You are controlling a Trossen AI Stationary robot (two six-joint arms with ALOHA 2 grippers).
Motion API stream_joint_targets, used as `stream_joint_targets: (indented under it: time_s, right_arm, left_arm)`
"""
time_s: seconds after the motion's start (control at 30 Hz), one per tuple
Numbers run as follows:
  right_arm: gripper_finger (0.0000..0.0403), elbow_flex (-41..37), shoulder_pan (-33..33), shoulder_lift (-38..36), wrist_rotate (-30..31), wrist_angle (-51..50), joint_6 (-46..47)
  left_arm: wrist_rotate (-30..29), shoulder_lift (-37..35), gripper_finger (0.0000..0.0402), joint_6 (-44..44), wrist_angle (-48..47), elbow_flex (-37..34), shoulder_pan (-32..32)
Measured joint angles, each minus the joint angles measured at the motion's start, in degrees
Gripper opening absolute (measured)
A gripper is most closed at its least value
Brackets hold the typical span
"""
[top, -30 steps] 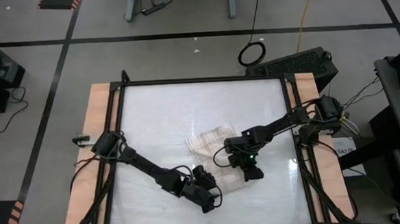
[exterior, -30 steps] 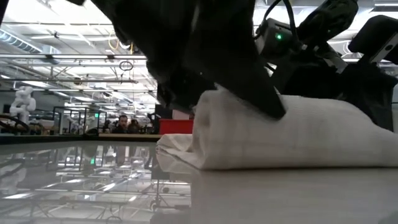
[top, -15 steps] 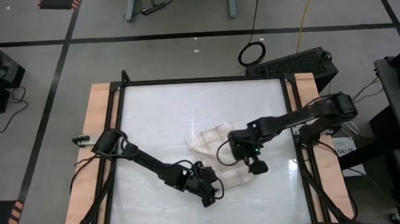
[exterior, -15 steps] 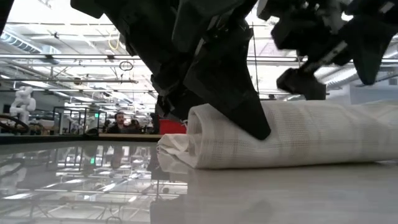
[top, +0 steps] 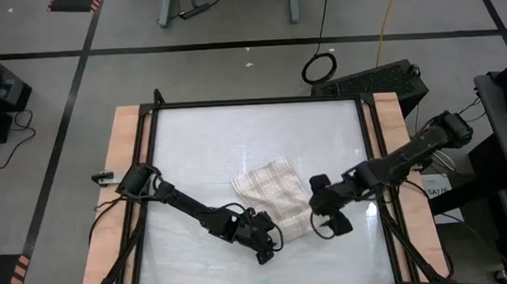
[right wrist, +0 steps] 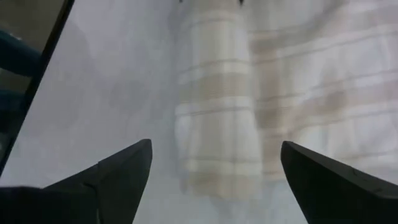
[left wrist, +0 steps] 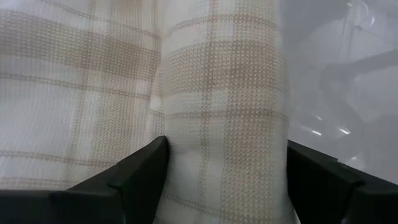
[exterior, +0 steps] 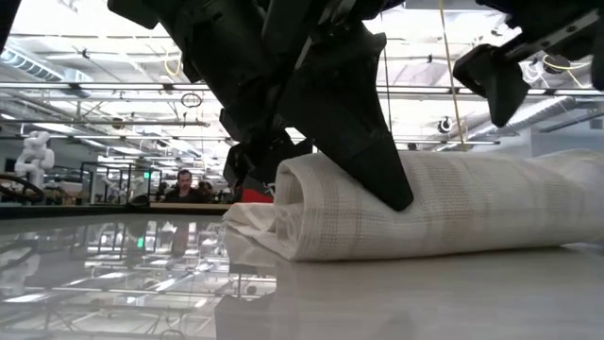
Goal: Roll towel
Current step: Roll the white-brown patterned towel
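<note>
The towel, cream with a tan plaid grid, lies on the glossy table near its middle, toward the front edge. Its front part is wound into a roll; the unrolled part spreads flat behind. In the low view the roll lies across the table, a loose corner trailing at one end. The left gripper straddles that end, fingers partly shut, holding the roll between them. The right gripper hangs just beside the other end, clear of the cloth, fingers spread and empty.
</note>
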Motion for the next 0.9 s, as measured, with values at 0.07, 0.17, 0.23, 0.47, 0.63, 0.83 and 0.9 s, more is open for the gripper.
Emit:
stream_joint_targets:
  time_s: [0.07, 0.17, 0.23, 0.47, 0.63, 0.83, 0.9]
  right_arm:
    - [0.0352, -1.15, 1.29, 1.13, 0.15, 2.65, 0.72]
    - [0.0364, -2.49, 2.0, 3.66, 0.79, 3.49, 0.92]
    - [0.0375, -2.8, 1.71, 5.24, 1.34, 3.54, 0.78]
    - [0.0394, -2.89, 1.35, 9.36, 3.41, 8.6, -4.13]
    - [0.0393, -2.91, 1.97, 13.41, 2.8, 8.69, -6.99]
    - [0.0392, -2.91, 1.61, 15.92, 5.86, 10.12, -11.39]
    - [0.0383, -2.89, 1.21, 16.63, 5.33, 10.84, -12.36]
  left_arm:
    - [0.06, 0.0, 0.0292, 0.02, -0.02, 0.0, 0.0]
    - [0.35, 0.0, 0.0292, 0.02, -0.04, 0.0, 0.14]
    - [1.1, 0.0, 0.0292, 0.0, -0.06, 0.0, 0.38]
    - [3.54, 0.0, 0.0292, 0.0, -0.11, 0.02, 1.09]
    - [3.82, 0.0, 0.0292, 0.01, -0.21, 0.02, 1.11]
    - [3.84, 0.02, 0.0292, -0.07, -0.26, 0.02, 1.14]
    - [3.84, 0.02, 0.0292, -1.26, -0.5, 0.02, 1.14]
